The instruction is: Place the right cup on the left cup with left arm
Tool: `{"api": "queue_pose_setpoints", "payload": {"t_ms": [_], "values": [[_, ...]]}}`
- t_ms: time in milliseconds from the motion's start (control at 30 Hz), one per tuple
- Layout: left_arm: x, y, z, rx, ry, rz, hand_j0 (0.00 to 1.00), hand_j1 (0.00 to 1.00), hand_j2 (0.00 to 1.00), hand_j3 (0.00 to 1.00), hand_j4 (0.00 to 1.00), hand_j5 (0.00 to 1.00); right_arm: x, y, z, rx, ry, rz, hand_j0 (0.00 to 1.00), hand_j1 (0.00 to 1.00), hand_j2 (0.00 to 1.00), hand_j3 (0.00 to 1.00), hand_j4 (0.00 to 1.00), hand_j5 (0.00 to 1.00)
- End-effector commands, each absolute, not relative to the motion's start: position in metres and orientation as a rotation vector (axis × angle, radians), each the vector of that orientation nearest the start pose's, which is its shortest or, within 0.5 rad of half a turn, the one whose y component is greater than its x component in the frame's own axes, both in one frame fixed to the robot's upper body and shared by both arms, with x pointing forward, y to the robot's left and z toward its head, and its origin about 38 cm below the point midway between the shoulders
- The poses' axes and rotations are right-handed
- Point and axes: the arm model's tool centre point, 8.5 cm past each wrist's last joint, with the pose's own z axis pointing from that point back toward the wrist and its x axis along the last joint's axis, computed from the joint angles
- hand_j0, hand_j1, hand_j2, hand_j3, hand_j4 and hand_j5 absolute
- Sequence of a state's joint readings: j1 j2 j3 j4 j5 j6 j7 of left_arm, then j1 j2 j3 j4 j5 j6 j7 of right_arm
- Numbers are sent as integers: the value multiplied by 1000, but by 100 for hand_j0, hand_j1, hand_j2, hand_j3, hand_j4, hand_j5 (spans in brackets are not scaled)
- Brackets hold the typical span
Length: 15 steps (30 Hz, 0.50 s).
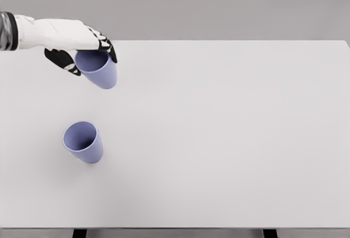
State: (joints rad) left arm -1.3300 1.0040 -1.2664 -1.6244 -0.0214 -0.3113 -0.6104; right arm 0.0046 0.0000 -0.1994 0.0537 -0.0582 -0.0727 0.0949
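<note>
Gripping light-purple plastic cup near rim, left hand held it above white table; second identical purple cup stood nearer, apart.

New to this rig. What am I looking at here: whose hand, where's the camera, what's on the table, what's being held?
This is a simulator render, seen from a camera on a humanoid robot's head, looking down at a white table. The white arm entering from the left ends in the robot's left hand, which has five fingers with black pads. Its fingers are closed around the rim of a blue cup, held above the table and tilted. A second blue cup stands free on the table, nearer the camera, open end up. The right arm is not in view. The held cup is meant to go onto the standing one.
</note>
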Motion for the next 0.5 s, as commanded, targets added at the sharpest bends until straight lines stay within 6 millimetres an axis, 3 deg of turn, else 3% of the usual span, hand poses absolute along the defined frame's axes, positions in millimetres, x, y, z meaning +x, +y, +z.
{"api": "queue_pose_setpoints", "payload": {"t_ms": [0,467], "values": [[428,274,345,418,-1243,-2204,70,70,70,70,70,70,-12,-262,-261,2,-37,-255,100,100,100,100,100,100],[400,299,359,386,-1278,-2189,70,70,70,70,70,70,-12,-262,-261,2,-38,-255,100,100,100,100,100,100]]}}
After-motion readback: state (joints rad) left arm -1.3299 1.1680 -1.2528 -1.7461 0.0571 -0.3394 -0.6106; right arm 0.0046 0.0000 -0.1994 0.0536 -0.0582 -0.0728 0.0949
